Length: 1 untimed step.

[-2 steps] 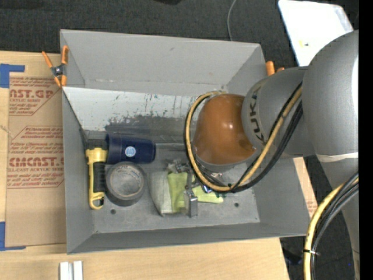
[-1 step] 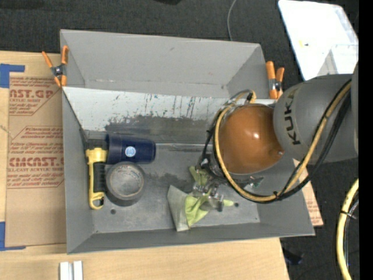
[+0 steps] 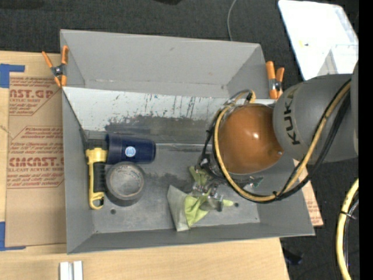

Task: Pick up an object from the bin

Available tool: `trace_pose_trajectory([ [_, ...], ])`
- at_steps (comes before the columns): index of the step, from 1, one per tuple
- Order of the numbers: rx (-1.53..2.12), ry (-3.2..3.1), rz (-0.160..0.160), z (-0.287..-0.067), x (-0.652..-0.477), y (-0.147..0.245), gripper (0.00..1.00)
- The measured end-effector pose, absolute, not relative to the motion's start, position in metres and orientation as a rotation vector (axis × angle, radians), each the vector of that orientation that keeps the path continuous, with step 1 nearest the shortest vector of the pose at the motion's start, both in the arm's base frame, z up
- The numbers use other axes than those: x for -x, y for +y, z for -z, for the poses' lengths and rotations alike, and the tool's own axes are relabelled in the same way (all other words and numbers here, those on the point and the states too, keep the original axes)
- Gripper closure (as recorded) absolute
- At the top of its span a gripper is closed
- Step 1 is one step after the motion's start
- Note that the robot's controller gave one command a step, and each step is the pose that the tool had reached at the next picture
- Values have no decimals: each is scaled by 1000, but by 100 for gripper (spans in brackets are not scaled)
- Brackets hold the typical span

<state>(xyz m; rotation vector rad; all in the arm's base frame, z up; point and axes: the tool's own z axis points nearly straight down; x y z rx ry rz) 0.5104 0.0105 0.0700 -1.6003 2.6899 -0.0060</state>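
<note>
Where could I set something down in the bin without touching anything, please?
Free: the middle floor between the blue cylinder and the pincer, and the near strip below the grey roll. Crowded: left, around the yellow-handled tool; right, at the green crumpled packet.

grey metal bin, sloped walls, floor scuffed dark toward back. arm in from right, orange dome cover at wrist, cables looped round it. gripper low in bin, right of centre, near front wall, at upper edge of crumpled yellow-green wrapper; contact unclear. pale grey flap on wrapper's left side. well apart, at left: dark blue cylinder on its side, round grey tape roll just in front of it, yellow-handled tool beside both, along left wall.
</note>
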Motion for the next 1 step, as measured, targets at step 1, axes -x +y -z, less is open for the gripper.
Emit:
trace_pose_trajectory([
  [1,1607,2692,1,-131,-510,17,100],
])
